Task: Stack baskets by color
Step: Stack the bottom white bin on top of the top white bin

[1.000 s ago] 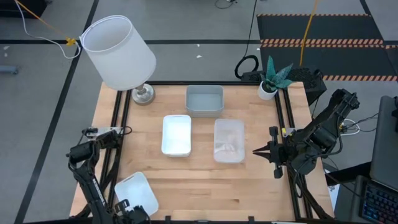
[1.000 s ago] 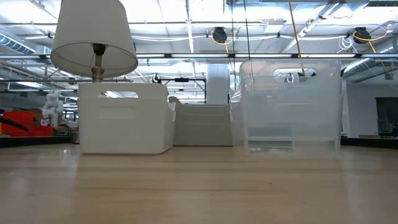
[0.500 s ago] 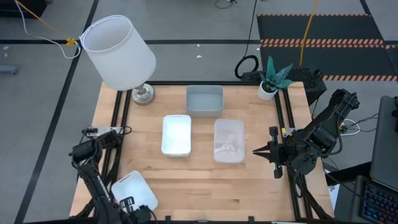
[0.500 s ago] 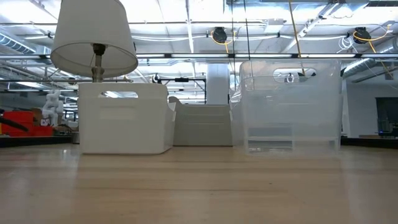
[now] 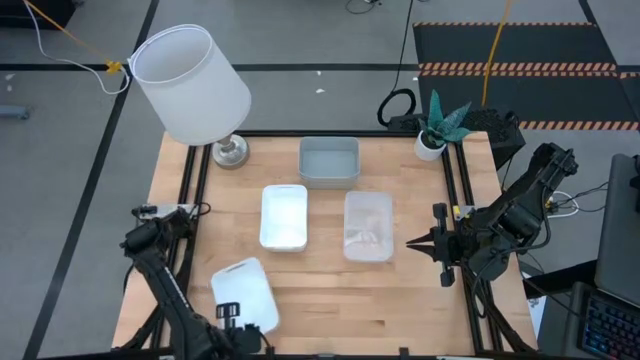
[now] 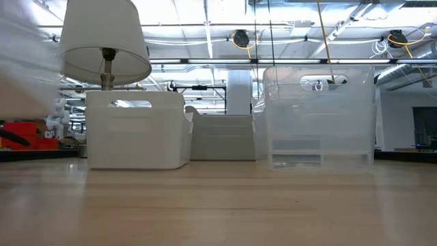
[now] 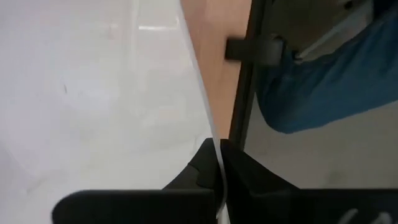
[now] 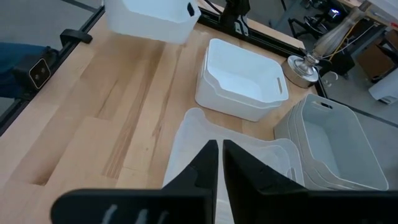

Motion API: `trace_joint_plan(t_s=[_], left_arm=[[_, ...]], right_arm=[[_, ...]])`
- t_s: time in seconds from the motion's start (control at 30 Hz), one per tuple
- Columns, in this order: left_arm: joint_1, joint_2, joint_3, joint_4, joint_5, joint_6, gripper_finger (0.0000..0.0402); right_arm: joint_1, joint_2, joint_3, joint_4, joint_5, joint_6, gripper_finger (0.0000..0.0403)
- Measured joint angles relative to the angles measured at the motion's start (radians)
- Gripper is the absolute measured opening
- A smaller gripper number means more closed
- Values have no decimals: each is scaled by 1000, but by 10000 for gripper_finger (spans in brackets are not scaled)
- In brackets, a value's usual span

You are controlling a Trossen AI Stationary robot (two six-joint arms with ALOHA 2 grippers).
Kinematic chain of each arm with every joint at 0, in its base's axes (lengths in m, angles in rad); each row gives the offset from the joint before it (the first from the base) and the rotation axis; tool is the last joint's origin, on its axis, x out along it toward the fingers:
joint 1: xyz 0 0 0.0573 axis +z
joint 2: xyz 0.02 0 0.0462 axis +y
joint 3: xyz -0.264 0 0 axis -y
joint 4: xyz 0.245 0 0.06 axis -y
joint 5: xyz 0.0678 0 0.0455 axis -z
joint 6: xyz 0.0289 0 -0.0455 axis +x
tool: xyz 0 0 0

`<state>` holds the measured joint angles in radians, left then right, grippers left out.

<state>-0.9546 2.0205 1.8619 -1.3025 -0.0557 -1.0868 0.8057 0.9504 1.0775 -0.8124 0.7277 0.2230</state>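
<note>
My left gripper (image 5: 230, 313) hangs above the table's near-left part, shut on a white basket (image 5: 247, 292). That basket also shows in the right wrist view (image 8: 148, 18), and as a white blur at the left of the low view (image 6: 24, 65). A second white basket (image 5: 284, 216) stands on its base at mid-table, with a clear basket (image 5: 368, 226) to its right. A grey-blue basket (image 5: 329, 161) stands behind them. My right gripper (image 5: 410, 243) waits shut at the table's right edge, level with the clear basket and holding nothing. My left gripper has the white basket's thin wall (image 7: 211, 134) at its near-left edge. One finger is inside the basket and one outside. The fingers point down from above. The basket hangs lifted clear of the table, its open side up.
A lamp with a big white shade (image 5: 190, 85) stands on its foot (image 5: 230, 152) at the far left corner. A small potted plant (image 5: 432, 140) stands at the far right corner. Bare wood (image 5: 340, 300) lies along the near edge. Black frame rails (image 5: 192, 190) run along both sides.
My left gripper has risen and gone toward the table's right and centre with the white basket. The basket has come up off the near-left corner. It has turned slightly and now hangs clear of the wood.
</note>
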Motion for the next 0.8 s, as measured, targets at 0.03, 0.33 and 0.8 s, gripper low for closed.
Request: trace_joint_plan(t_s=[0.03, 0.33, 0.8], left_arm=[[8, 0, 20, -13, -5, 30, 5], [53, 0, 173, -229, -16, 192, 5], [136, -7, 280, -269, -191, 776, 5]], right_arm=[[0, 0, 0, 0, 0, 0, 16], [0, 0, 0, -1, -29, 7, 16], [1, 0, 0, -3, -104, 26, 16]])
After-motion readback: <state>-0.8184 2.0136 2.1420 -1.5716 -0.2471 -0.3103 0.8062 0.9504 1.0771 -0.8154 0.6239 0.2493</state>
